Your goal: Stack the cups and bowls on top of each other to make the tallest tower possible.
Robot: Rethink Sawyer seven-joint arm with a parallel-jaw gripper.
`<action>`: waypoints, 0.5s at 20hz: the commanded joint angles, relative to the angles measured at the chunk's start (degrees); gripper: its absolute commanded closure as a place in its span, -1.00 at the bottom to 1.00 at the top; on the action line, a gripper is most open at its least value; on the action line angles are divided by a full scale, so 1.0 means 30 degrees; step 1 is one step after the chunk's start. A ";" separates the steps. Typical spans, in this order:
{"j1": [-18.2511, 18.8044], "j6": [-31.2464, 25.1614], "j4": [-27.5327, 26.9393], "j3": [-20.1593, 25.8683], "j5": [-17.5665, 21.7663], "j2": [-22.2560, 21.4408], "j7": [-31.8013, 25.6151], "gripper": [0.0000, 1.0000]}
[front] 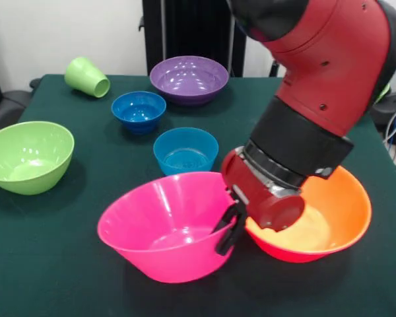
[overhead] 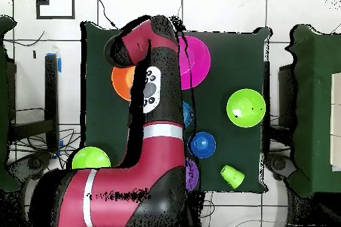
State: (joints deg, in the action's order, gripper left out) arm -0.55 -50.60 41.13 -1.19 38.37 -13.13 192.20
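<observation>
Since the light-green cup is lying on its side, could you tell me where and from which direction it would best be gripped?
The light-green cup lies tipped near the table's far corner, its open mouth turned toward the small blue bowl. I would probably come straight down and pinch across its tapered body near the middle; the rim offers no hold from above.

You have seven bowls — one pink (front: 165,228), one orange (front: 330,218), one purple (front: 189,79), two blue (front: 138,111) (front: 185,150), two green (front: 28,156) (overhead: 91,158) — plus one green cup (front: 87,76).
</observation>
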 commanded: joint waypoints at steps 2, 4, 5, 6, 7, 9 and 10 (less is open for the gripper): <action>-0.0527 0.0994 0.0394 0.2056 -0.1701 -0.0262 -0.1375 1.00; -0.0579 0.1190 0.0582 0.1888 -0.1820 -0.0317 -0.1405 1.00; -0.0622 0.1308 0.0629 0.1781 -0.1886 -0.0309 -0.1374 1.00; -0.0667 0.1455 0.0712 0.1656 -0.1927 -0.0321 -0.1331 1.00; -0.0712 0.1603 0.0796 0.1530 -0.1968 -0.0333 -0.1288 1.00; -0.0796 0.1822 0.0940 0.1335 -0.2020 -0.0347 -0.1243 1.00; -0.0791 0.1919 0.1031 0.1267 -0.2061 -0.0387 -0.1272 1.00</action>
State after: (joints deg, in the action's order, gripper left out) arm -1.65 -48.11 40.95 -1.18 34.20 -13.58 192.20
